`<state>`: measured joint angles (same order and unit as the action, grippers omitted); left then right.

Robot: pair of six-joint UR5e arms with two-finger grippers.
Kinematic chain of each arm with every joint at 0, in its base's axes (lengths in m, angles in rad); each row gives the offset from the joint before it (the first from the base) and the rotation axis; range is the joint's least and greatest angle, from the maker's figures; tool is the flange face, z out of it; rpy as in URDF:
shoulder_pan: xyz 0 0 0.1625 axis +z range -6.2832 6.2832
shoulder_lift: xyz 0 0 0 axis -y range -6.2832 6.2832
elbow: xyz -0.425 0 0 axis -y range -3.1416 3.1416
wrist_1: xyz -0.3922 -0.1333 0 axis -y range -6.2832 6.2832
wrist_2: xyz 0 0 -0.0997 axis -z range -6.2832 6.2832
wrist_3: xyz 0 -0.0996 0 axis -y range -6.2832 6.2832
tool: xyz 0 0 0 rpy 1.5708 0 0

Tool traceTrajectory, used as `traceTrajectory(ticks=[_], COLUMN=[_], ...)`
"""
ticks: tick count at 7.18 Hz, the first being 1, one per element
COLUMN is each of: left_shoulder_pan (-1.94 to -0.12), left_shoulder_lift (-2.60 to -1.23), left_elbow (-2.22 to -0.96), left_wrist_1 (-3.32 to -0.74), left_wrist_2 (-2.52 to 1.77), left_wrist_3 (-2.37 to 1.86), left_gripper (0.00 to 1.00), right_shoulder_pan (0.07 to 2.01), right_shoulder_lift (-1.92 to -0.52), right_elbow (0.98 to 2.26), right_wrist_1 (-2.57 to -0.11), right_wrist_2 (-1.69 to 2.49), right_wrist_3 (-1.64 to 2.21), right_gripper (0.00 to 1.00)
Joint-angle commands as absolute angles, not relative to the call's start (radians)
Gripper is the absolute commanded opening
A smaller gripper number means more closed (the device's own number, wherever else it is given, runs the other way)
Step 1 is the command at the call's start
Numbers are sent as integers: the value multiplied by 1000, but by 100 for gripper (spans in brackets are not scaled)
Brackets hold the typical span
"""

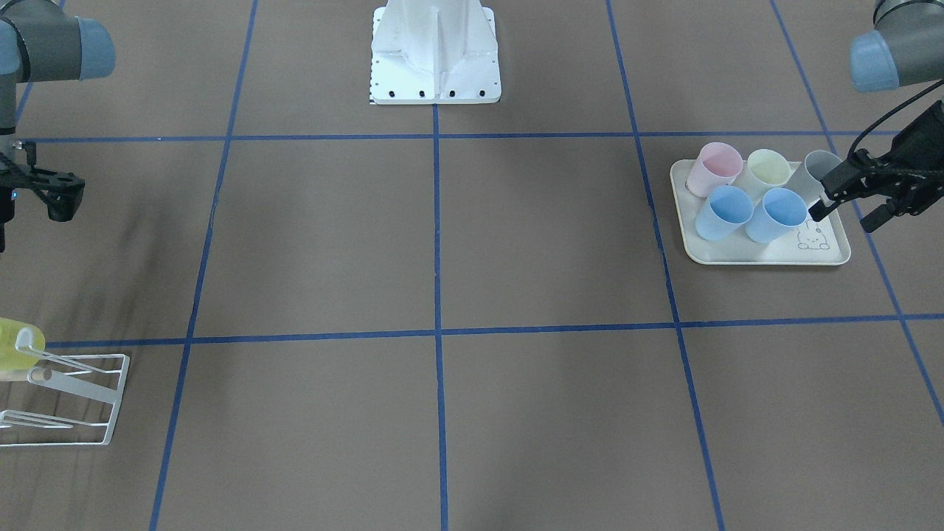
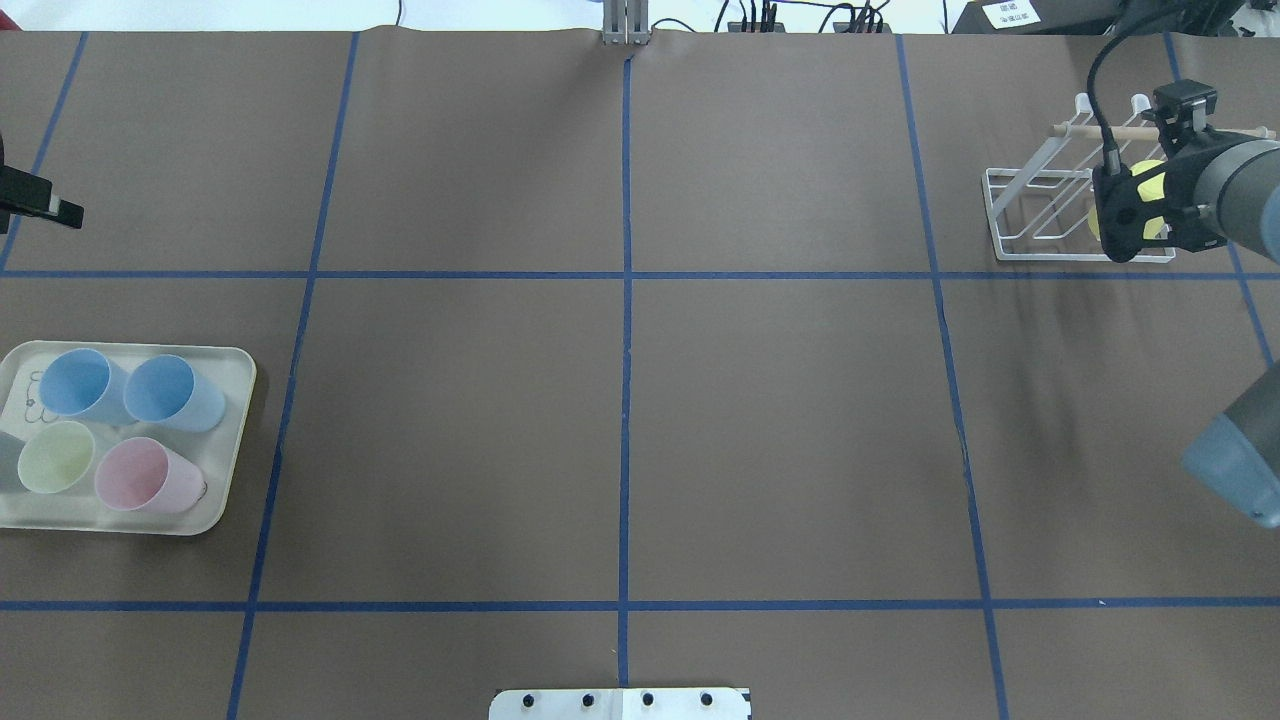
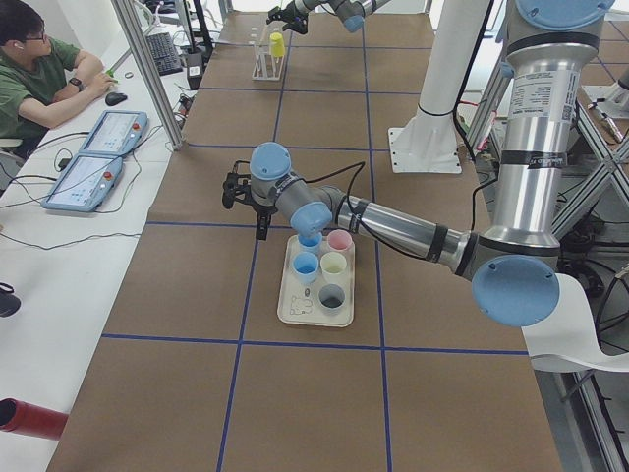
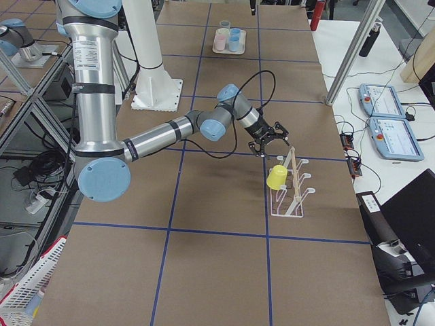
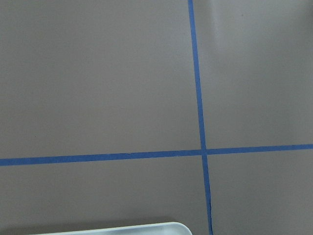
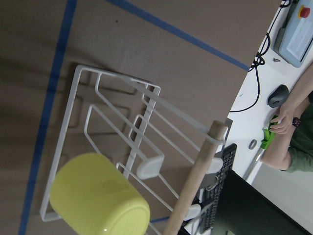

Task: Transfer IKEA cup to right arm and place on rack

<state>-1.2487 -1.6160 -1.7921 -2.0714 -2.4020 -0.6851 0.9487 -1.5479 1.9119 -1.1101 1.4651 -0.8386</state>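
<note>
A bright yellow IKEA cup (image 6: 98, 198) hangs mouth-down on a prong of the white wire rack (image 6: 122, 122), also visible in the overhead view as the cup (image 2: 1150, 185) on the rack (image 2: 1040, 215). The right arm's gripper (image 4: 268, 146) hovers just above and beside the rack, open and holding nothing. It does not touch the cup. My left gripper (image 1: 847, 214) is open high over the bare table beside the cream tray (image 1: 767, 254).
The tray holds a pink cup (image 1: 714, 168), a pale yellow cup (image 1: 765, 171) and two blue cups (image 1: 726, 210). The white robot base (image 1: 435, 55) stands mid-table. A person (image 3: 39, 69) sits at a side desk with control tablets.
</note>
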Motion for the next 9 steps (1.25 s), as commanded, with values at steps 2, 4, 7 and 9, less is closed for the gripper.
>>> traceTrajectory(ticks=[2,4,7,9], left_shoulder_pan=[-1220,-1195,-1105,-1016], left_shoulder_lift=[-1493,-1425,-1384,-1384], left_elbow=[-1816,-1818,-1807,-1790], left_wrist_1=[-2072,-2110,-2151,-2210], left_wrist_2=[-2285,-2273,-2272,-2171], left_wrist_3=[-482,-459,-509,-613], left_gripper=[100,100,100,100], right_shoulder_pan=[1003,1002,1000,1000], right_shoulder_lift=[-1548,-1546,-1534,-1534], right_elbow=[1963,2023,2026,2020], right_wrist_1=[-1104,-1104,-1114,-1117], right_wrist_2=[1762,1871,1994,2006], right_wrist_3=[-229,87,238,238], right_gripper=[100,100,100,100])
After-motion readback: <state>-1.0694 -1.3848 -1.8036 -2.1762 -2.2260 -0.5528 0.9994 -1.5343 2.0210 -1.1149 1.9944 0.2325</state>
